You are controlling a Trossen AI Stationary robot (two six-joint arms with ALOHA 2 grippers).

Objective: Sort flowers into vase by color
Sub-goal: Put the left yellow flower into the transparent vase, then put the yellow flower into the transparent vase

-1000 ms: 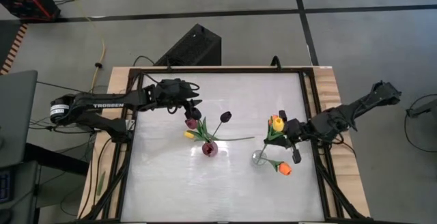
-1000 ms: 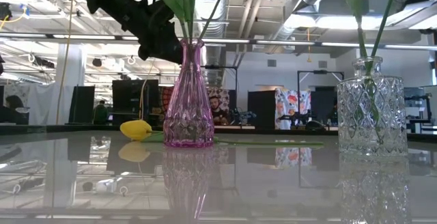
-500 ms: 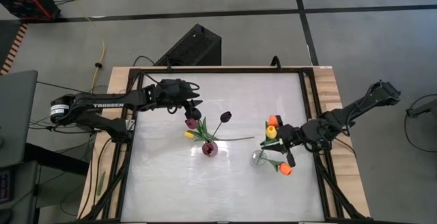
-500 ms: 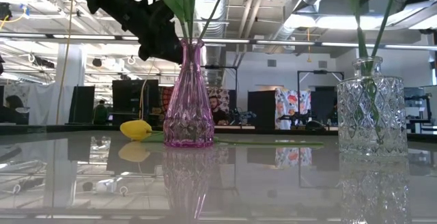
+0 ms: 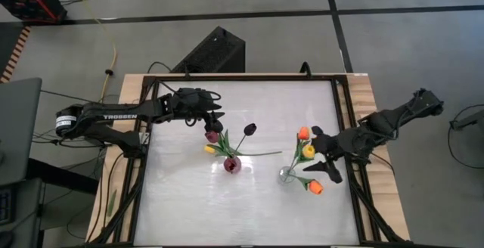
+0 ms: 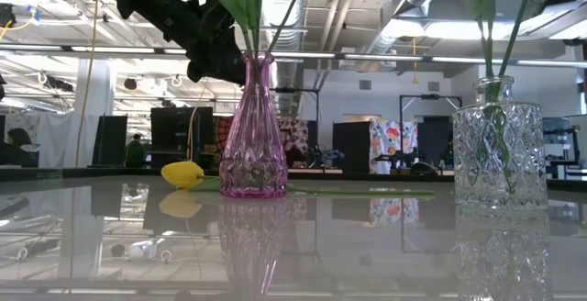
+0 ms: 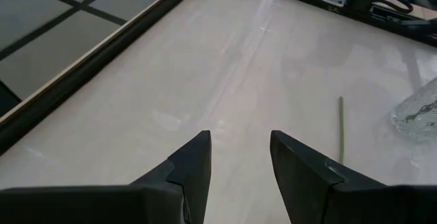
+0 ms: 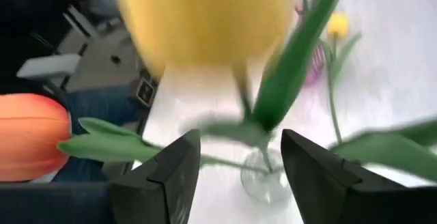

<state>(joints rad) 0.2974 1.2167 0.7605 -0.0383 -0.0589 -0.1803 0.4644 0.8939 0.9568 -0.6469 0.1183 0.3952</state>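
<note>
A pink vase (image 5: 232, 164) holds two maroon tulips (image 5: 250, 129). A yellow tulip (image 5: 209, 149) lies on the table beside it, its head (image 6: 183, 174) on the surface. A clear vase (image 5: 286, 175) holds two orange tulips (image 5: 303, 133) and a yellow tulip (image 5: 308, 150) by their stems. My right gripper (image 5: 322, 153) stands open just right of that bunch. In its wrist view the fingers (image 8: 171, 176) flank the yellow tulip's stem (image 8: 242, 94) above the vase mouth without touching it. My left gripper (image 5: 215, 124) hovers open and empty above the far left of the pink vase.
A dark frame rail (image 5: 344, 119) runs round the white table top. In the left wrist view, a thin green stem (image 7: 340, 128) lies flat on the table, ahead of the left fingers. Bare table stretches along the near side.
My right gripper has opened and let go of the yellow tulip, then drawn back slightly toward the table's right edge. The tulip now stands in the clear vase, its head shifted toward the near side beside the orange one.
</note>
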